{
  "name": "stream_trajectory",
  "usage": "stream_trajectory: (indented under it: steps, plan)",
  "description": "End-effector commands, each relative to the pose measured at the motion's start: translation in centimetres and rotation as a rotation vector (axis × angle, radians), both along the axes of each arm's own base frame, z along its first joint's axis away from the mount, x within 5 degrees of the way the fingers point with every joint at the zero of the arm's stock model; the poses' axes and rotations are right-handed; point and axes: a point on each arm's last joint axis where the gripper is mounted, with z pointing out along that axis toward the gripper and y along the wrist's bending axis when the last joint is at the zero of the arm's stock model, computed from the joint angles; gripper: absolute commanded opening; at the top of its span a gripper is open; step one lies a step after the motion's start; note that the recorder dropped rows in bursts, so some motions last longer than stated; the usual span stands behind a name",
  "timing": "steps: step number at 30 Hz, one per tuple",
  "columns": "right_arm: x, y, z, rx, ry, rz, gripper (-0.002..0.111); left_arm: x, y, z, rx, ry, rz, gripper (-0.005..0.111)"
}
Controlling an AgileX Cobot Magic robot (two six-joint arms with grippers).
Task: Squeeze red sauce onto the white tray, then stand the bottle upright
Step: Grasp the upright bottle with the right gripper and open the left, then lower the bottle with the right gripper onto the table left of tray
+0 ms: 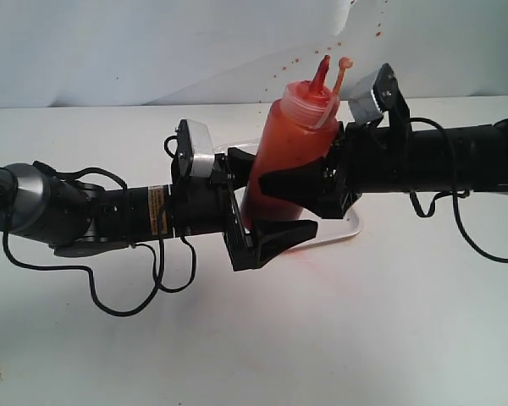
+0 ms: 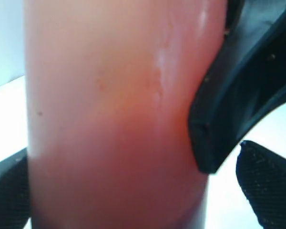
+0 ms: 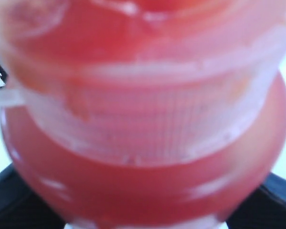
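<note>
Right hand (image 1: 289, 173): I'm pinching the bottle (image 1: 295, 127) mid-body, leaning slightly, nozzle (image 1: 324, 69) up, base well above the white tray (image 1: 352, 227). My left hand (image 1: 269, 201) is spread around its lower end (one finger (image 2: 264, 186) clear).

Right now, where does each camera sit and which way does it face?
Exterior: off the arms, faces table and back wall; shows left gripper and right gripper around the bottle, tray partly hidden.
Left wrist: on left arm, faces bottle's lower wall; own fingers, plus a right gripper finger.
Right wrist: on right arm, faces bottle's cap; own fingers at the edges.
Shared: all three see the bottle.
</note>
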Motion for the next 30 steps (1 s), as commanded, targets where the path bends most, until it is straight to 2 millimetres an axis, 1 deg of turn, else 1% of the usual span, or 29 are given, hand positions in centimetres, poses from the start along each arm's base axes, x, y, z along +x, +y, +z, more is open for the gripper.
stream_trajectory:
  steps: [1,5,9,13,15,17,20,24,27,30]
  plan:
    - [0.6,-0.4,0.3,-0.045,-0.027,-0.079,0.000,-0.1,-0.1,0.5,-0.012,-0.022,-0.021,0.104]
    - [1.1,-0.9,-0.1,-0.098,-0.026,-0.136,0.000,0.0,1.0,0.2,0.029,-0.039,-0.064,0.104]
    - [1.3,-1.1,-0.3,-0.127,-0.025,-0.164,0.000,0.6,3.1,-0.2,0.076,-0.053,-0.080,0.104]
    - [1.4,-1.2,-0.4,-0.140,-0.025,-0.176,0.000,2.1,6.3,-0.3,0.088,-0.052,-0.002,0.104]
    - [1.3,-1.0,-0.3,-0.125,-0.025,-0.160,0.000,2.9,8.2,-0.3,0.089,-0.048,0.054,0.104]
    - [1.0,-0.8,-0.3,-0.119,-0.030,-0.121,0.000,3.6,10.2,-0.3,0.089,-0.043,0.112,0.104]
    - [0.3,-0.3,-0.5,-0.103,-0.031,-0.012,0.000,4.3,12.8,-0.3,0.077,0.003,0.190,0.104]
    - [-0.2,0.2,-1.8,-0.045,0.023,0.089,0.000,4.9,15.8,-0.3,0.046,0.086,0.282,0.104]
    - [-0.1,0.5,-3.2,-0.019,0.071,0.126,0.000,5.2,17.1,-0.2,0.018,0.139,0.331,0.104]
    - [0.3,1.0,-4.1,0.026,0.097,0.192,0.000,5.3,17.5,-0.2,-0.001,0.159,0.356,0.104]
